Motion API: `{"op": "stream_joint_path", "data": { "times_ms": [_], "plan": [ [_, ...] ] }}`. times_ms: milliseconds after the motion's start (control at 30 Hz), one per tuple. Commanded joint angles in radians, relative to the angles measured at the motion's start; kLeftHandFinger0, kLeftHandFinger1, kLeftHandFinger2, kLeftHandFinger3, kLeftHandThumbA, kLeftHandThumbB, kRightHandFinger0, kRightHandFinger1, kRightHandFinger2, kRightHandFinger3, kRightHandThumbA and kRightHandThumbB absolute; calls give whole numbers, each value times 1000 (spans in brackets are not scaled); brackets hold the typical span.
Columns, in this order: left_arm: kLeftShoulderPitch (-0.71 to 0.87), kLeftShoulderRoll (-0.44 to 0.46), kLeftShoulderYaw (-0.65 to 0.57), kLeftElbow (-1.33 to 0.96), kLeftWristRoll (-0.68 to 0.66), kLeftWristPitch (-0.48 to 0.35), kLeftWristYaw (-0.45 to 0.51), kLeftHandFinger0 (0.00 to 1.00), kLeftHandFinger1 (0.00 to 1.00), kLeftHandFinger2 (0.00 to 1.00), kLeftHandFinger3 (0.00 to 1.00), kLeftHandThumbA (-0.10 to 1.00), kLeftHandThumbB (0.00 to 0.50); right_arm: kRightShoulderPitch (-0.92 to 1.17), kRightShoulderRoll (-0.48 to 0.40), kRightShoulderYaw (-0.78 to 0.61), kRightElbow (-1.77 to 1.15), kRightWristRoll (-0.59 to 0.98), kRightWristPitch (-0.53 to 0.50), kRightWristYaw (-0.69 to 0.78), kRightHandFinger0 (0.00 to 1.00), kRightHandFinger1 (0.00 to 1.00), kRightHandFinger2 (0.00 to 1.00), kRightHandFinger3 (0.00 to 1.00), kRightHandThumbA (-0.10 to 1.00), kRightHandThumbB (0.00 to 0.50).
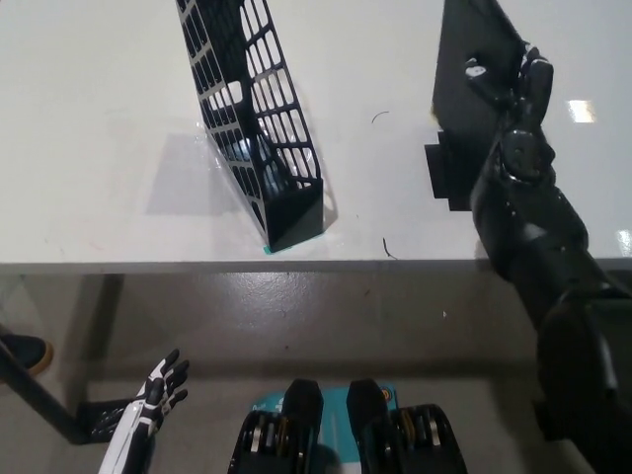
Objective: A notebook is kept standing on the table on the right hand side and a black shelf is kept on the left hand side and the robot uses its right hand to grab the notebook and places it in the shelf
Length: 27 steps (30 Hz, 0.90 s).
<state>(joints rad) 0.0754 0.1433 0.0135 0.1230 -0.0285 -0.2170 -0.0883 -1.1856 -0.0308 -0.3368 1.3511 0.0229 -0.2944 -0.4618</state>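
The dark notebook stands upright at the table's far right. My black right hand is wrapped around its right edge, with the thumb on the near cover and the fingers on the far cover, so it is shut on the notebook. The black lattice shelf stands tilted on the table, left of the notebook and about a hand's width away, its open top facing up. My white left hand rests low at the lower left, below the table edge, fingers spread and holding nothing.
A black square patch lies on the white table under the notebook. The table's front edge runs across the middle of the view, with grey floor below. A shoe and a dark stand leg show at far left.
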Motion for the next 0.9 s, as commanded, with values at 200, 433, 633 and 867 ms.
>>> {"op": "stream_joint_path", "data": {
  "times_ms": [200, 433, 633, 867],
  "plan": [
    [-6, 15, 11, -18, -9, -28, -7, 1000, 1000, 1000, 1000, 1000, 72, -56, 3, 96, -19, -32, -142, -141, 0, 33, 528, 634, -100, 108],
    [-6, 14, 11, -19, -11, -27, -8, 1000, 1000, 1000, 1000, 1000, 65, -33, -9, 172, -135, -66, -176, -144, 0, 32, 507, 638, -100, 79],
    [-7, 16, 11, -13, -12, -30, -8, 1000, 1000, 1000, 1000, 1000, 75, 20, -15, 287, -517, -244, -79, -206, 0, 83, 506, 638, -100, 108],
    [-15, 18, 10, -14, -8, -24, -8, 1000, 1000, 1000, 1000, 1000, 72, 72, 9, 351, -1030, -363, 114, -106, 0, 213, 630, 737, -100, 118]
  ]
}}
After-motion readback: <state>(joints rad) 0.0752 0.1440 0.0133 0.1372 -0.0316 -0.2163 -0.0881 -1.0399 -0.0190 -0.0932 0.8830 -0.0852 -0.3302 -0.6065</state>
